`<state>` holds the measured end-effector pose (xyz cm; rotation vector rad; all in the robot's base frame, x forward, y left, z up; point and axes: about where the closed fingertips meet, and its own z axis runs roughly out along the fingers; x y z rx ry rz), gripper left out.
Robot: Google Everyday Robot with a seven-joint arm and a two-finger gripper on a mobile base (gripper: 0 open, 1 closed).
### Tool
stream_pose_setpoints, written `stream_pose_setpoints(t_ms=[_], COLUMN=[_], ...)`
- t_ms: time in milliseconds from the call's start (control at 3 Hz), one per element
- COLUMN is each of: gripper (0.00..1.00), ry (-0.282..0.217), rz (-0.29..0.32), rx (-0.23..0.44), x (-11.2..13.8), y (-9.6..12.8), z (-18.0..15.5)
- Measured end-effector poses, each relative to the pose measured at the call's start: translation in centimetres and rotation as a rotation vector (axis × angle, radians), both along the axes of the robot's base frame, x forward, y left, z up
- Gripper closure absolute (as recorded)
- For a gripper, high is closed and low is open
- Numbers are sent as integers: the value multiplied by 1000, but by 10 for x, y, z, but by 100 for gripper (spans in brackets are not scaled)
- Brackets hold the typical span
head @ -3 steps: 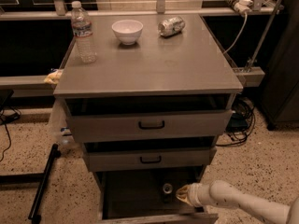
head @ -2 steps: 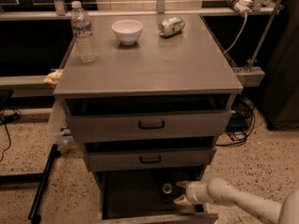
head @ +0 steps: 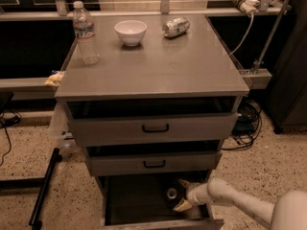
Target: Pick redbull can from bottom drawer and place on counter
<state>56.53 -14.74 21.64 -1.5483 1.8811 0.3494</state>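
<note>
redbull can stands upright in the open, dark bottom drawer. on the counter above sit a water bottle at back left, a white bowl and a dented silver can on its side. the gripper reaches in from the right, fingers spread wide either side of the redbull can; whether they touch it i cannot tell.
</note>
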Motion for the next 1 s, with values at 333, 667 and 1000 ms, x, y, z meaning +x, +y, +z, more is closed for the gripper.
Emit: stream_pose_setpoints(t_ms=[333,667,1000], gripper=[29,37,60], ry=[-6,2,56], rz=[20,37,42], rx=[45,90,156], x=[16,26,19], y=[16,32,41], z=[-11,-19,-27])
